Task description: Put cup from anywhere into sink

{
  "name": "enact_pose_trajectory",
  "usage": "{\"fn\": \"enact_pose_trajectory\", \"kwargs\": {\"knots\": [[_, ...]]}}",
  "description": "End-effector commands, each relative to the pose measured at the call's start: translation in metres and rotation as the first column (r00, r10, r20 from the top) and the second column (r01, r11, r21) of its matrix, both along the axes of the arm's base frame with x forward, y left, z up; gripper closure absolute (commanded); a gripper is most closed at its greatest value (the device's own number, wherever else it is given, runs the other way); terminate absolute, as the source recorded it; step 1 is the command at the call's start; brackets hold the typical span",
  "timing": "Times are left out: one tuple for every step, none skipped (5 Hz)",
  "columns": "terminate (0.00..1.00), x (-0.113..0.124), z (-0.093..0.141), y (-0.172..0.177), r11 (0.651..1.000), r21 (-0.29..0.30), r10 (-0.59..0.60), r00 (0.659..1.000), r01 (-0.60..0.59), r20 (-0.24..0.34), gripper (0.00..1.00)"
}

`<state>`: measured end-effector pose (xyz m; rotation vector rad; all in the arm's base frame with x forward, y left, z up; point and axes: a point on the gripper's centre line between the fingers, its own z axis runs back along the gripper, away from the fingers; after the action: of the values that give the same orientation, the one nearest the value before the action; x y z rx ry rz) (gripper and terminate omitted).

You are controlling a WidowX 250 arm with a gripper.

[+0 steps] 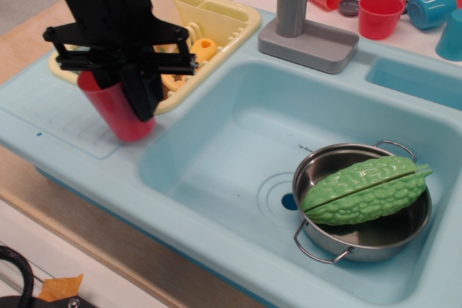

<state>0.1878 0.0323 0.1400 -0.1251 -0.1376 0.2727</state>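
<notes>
The tall red cup [115, 110] stands tilted at the left of the light-blue sink [216, 149], on the ribbed drainboard beside the basin. My black gripper [115, 95] comes down from above and is shut on the cup, one finger on its near side, the other inside it. The cup's base looks just at or barely off the drainboard. The basin holds a steel pot [361, 239] with a green bitter gourd [364, 189] in it, next to the ringed drain [283, 200].
A yellow dish rack [216, 23] with yellow items sits behind the gripper. The grey faucet [303, 23] stands at the basin's back rim. Short red cups [379, 14] and blue cups and a plate [433, 1] lie at the back right.
</notes>
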Motion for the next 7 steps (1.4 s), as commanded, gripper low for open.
{"fn": "enact_pose_trajectory", "kwargs": {"knots": [[0.00,0.025,0.016,-0.020,1.000,-0.005,-0.023,0.994,0.023,0.109,1.00],[0.00,0.052,0.015,-0.044,0.996,-0.043,-0.076,0.985,0.084,0.158,1.00],[0.00,0.070,0.002,-0.061,0.984,-0.093,-0.129,0.973,0.149,0.193,1.00],[0.00,0.073,-0.007,-0.068,0.976,-0.107,-0.161,0.957,0.191,0.243,0.00],[0.00,0.073,-0.007,-0.068,0.976,-0.107,-0.161,0.957,0.191,0.243,0.00],[0.00,0.073,-0.007,-0.068,0.976,-0.107,-0.161,0.957,0.191,0.243,0.00],[0.00,0.073,-0.007,-0.068,0.976,-0.107,-0.161,0.957,0.191,0.243,0.00]]}}
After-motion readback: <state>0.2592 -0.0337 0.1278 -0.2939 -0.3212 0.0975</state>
